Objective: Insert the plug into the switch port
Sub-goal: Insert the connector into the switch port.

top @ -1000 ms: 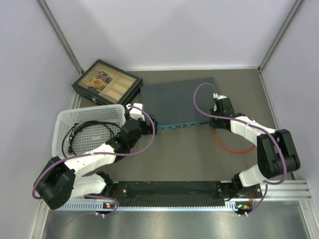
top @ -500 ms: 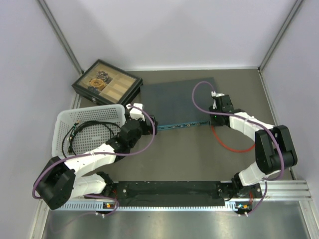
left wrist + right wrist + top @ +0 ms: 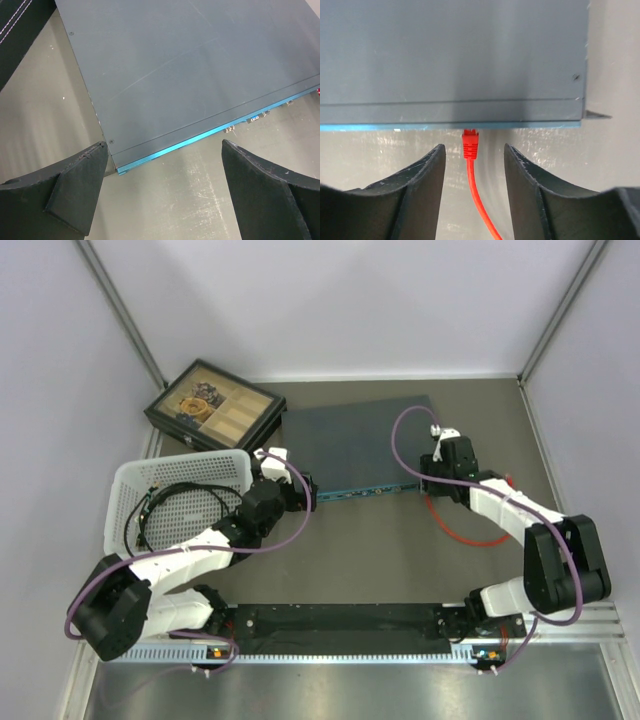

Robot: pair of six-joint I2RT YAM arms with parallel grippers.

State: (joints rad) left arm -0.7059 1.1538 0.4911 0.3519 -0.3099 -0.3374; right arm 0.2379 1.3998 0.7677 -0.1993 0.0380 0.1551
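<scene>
The switch [image 3: 355, 445] lies flat in the middle of the table [image 3: 380, 560], its teal front edge turned toward the arms. The red plug [image 3: 469, 144] sits at that edge near the switch's right end, its tip meeting the teal strip (whether it is fully seated I cannot tell). Its red cable [image 3: 470, 535] trails back from it and loops over the table on the right.

The right gripper [image 3: 430, 480] points at the same spot. Its jaws stand apart, one on each side of the plug, with a clear gap between each finger and the red plastic, so nothing is pinched.

The left gripper [image 3: 164, 145] hovers over the switch's near left corner, jaws spread wide and holding nothing. One finger [image 3: 75, 185] is just off that corner and the other is further along the front edge.

A white basket [image 3: 180, 472] holding black cable stands at the left, and a black tray box [image 3: 215, 405] sits behind it, next to the switch's far left corner.
</scene>
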